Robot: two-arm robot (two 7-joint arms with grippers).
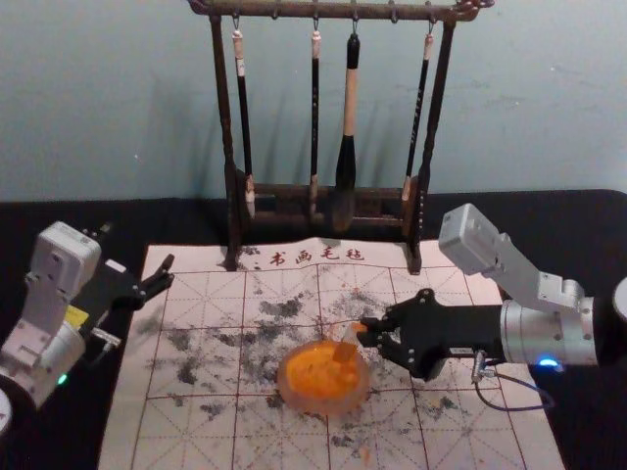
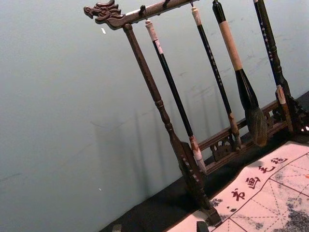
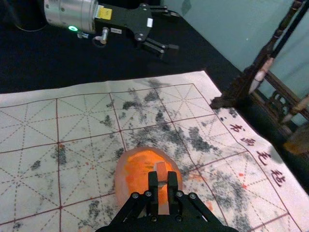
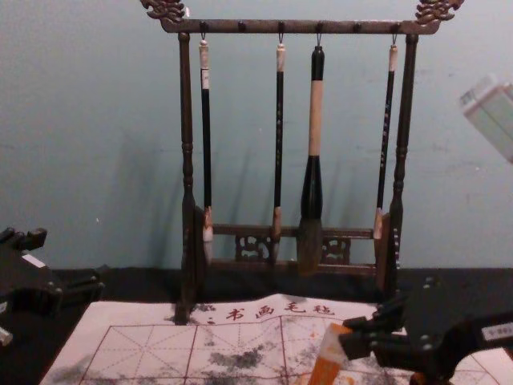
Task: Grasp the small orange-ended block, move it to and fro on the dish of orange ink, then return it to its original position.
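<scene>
The small block [image 1: 348, 339] is gripped between the closed fingertips of the right gripper [image 1: 365, 332], which is reached in from the right over the mat; the block is held tilted above the dish of orange ink [image 1: 335, 405], its upper end leaning toward the right gripper and its lower end over the ink; orange is seen at both ends, with a paler band between; whether the ink is touched by the lower end cannot be told. The left gripper [image 1: 139, 253] is parked at the left, beside the far left corner of the mat, with its fingers spread apart and nothing held. On the far edge of the mat [image 1: 225, 452] four characters, 书画毛毡, can be read in dark red [image 1: 317, 257]; below them a red grid with dashed diagonals is printed, blotched with grey-black stains and a few orange marks. Behind the dish a dark carved rack [image 1: 338, 12] is stood, its feet at the mat's far edge; four brushes are hung from it, the thick brush [image 1: 350, 103] being third from the left; small characters are borne on some of the slimmer handles, too small to be read; a yellow label [image 1: 75, 316] is stuck on the left arm, and a white label [image 4: 498, 330] on the right gripper, its print likewise unreadable.
</scene>
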